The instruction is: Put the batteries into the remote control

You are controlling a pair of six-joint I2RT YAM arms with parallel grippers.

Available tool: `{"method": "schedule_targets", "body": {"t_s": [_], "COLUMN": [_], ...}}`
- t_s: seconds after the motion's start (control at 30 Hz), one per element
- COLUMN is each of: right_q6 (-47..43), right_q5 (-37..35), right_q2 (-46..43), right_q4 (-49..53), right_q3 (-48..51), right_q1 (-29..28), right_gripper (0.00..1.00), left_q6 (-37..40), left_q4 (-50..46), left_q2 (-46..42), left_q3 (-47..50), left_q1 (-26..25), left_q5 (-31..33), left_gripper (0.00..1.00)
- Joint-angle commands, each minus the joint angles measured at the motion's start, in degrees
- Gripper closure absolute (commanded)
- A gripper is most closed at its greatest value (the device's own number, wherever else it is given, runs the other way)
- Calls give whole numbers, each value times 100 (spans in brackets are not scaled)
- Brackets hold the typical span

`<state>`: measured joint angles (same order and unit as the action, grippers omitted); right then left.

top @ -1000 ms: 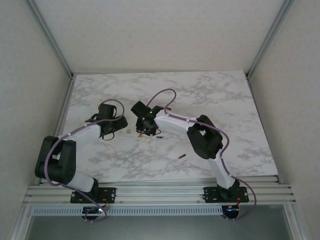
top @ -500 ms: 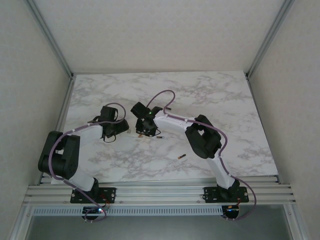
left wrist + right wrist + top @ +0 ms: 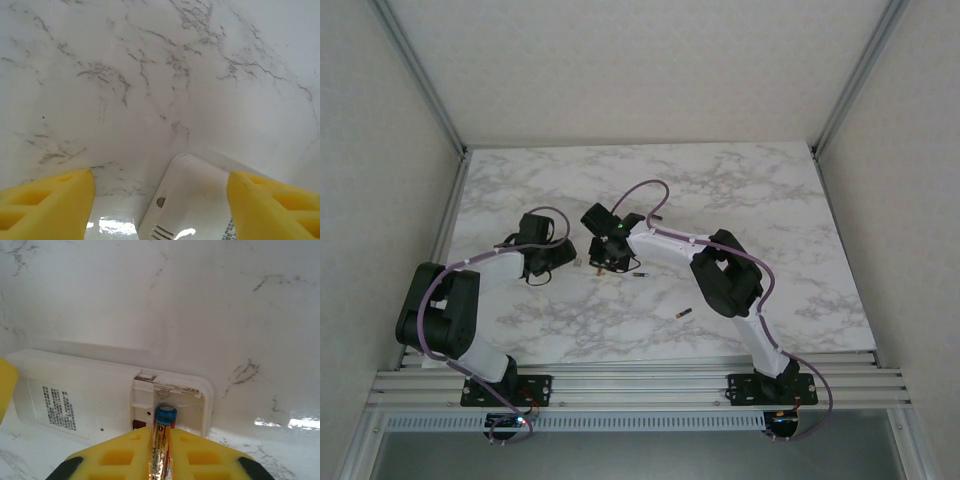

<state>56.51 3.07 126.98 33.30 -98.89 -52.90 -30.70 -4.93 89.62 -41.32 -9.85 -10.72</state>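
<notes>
Your left arm has dipped slightly since a second ago, bringing the left gripper (image 3: 160, 176) lower by the remote (image 3: 85, 390). Its yellow, hollow-celled fingers (image 3: 45, 200) stand wide apart on either side of the rounded white plastic end, touching nothing. The right gripper (image 3: 161, 442) pinches a slim battery (image 3: 164, 425), whose blue-banded end is at the open compartment (image 3: 172, 397) with its metal contact. A second battery (image 3: 640, 274) and a third battery (image 3: 682, 316) lie loose on the glossy marble table (image 3: 770, 200), and bare marble stretches to the right and far edges.
</notes>
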Motion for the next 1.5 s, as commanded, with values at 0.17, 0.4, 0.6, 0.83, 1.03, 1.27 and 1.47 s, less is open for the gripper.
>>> {"method": "schedule_targets", "body": {"t_s": [0.17,0.4,0.6,0.83,1.03,1.27,1.47], "right_q6": [-158,-206,132,211,212,190,187], "right_q5": [-14,-124,-199,-82,-18,88,82], "right_q2": [106,-189,-489,-368,-262,-145,-122], "right_q4": [79,184,143,1,10,32,89], "right_q3": [-324,-277,116,195,194,153,142], "right_q1": [-53,-53,-67,-62,-69,-86,-99], "right_gripper": [84,83,82,83,84,84,84], "left_q6": [-121,-127,-112,-129,-118,-138,-138], "left_q4": [106,63,69,126,113,129,113], "left_q2": [-40,-113,-121,-81,-81,-49,-42], "left_q3": [98,70,58,97,93,59,45], "left_q1": [7,9,8,9,8,9,5], "left_q5": [-304,-281,-433,-537,-496,-492,-484], "left_gripper": [31,29,30,33,33,33,33]}}
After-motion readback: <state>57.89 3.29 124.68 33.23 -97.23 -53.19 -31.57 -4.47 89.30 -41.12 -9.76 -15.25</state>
